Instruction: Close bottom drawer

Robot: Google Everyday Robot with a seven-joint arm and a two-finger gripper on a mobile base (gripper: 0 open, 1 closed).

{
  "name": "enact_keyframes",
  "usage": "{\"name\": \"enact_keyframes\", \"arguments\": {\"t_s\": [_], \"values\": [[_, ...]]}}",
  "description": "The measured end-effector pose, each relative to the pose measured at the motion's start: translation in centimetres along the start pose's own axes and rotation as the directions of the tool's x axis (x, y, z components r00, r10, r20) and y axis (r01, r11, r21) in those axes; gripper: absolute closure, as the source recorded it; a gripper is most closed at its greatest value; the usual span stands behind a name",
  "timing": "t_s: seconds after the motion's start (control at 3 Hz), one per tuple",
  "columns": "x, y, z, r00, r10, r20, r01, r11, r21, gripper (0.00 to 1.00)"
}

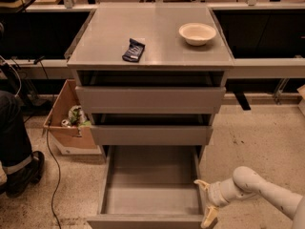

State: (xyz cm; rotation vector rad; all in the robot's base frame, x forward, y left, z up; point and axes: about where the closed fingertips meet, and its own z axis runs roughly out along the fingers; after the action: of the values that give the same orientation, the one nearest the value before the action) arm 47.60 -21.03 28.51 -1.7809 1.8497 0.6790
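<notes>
One grey flat-fronted bottom drawer (151, 194): at 6 o'clock, pulled out, long tray interior showing.
Cream two-finger gripper (206, 202): at 5 o'clock, fingers spread apart, just beside that drawer's right front corner.

A grey cabinet's top surface (157, 27) carries a white bowl (197, 33) near the middle of its right edge and a small dark packet (134, 50) left of centre, well apart. On the speckled floor (257, 137) at left sits an open cardboard box (66, 136) of crumpled items, near a person's dark trouser leg (12, 132) and a thin cable (53, 175). The gripper (204, 203) hangs low at lower right.
</notes>
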Motion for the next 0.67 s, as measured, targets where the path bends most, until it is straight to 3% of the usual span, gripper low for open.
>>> {"name": "enact_keyframes", "arguments": {"t_s": [0.67], "values": [[2.0, 0.0, 3.4, 0.997, 0.068, 0.042, -0.067, 0.9977, -0.012, 0.00]]}}
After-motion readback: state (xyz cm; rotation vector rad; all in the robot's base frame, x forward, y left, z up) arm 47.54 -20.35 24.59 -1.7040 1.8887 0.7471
